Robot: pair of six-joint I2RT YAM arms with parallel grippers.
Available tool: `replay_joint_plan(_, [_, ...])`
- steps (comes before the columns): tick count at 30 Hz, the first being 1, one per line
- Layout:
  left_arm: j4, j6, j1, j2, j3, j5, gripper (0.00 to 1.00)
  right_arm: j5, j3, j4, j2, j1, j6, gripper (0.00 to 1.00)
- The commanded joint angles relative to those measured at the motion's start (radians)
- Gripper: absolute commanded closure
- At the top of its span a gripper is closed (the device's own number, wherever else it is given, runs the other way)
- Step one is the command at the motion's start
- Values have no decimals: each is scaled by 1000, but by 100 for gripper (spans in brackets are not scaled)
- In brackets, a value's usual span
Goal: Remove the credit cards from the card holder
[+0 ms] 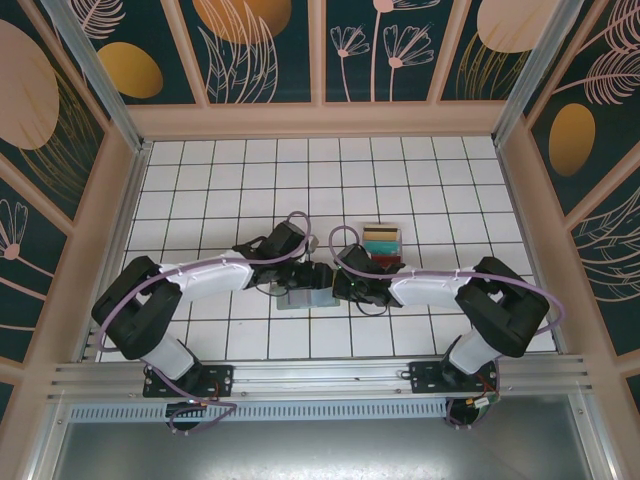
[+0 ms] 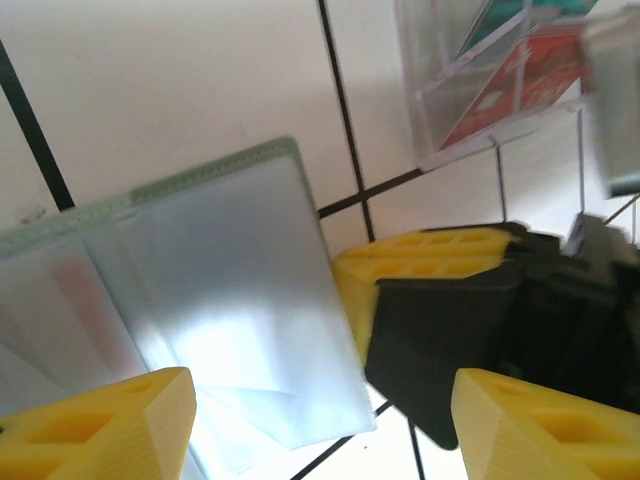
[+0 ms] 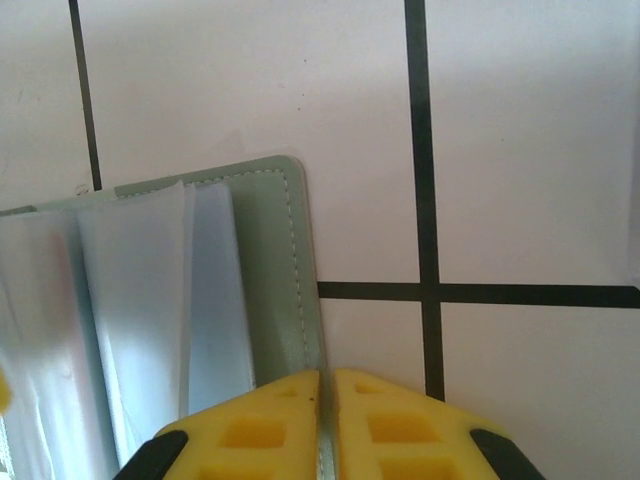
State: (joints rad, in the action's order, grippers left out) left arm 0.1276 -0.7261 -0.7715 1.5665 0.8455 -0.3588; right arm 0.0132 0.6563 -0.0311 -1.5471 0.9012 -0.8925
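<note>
Stitched grey-green card holder [image 3: 265, 260] edge tight between right gripper [image 3: 326, 388] fingers; left gripper [image 2: 320, 400] agape.

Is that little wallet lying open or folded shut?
Open: the card holder lies spread, its pale, clear inner pockets facing up inside the green stitched border.

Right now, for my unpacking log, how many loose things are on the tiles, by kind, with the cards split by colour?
card holder: 1
clear tray: 1
red card: 1
teal card: 1
yellow card: 1
Total: 5, counting only cards that show in the tray.
</note>
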Motion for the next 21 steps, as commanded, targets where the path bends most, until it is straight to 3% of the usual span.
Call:
replay_joint_plan(1, [42,8,-7,-90,52,124,30,-3,-12,-72,18,4,9,87])
replay_joint_plan(6, [149,0,-3,-134,6,251,30,-2,-21,-77,21,-7,17,86])
replay_joint_plan(21, [176,-55,8,-63,-80,251,30,-19,-35,-56,9,-5,7,87])
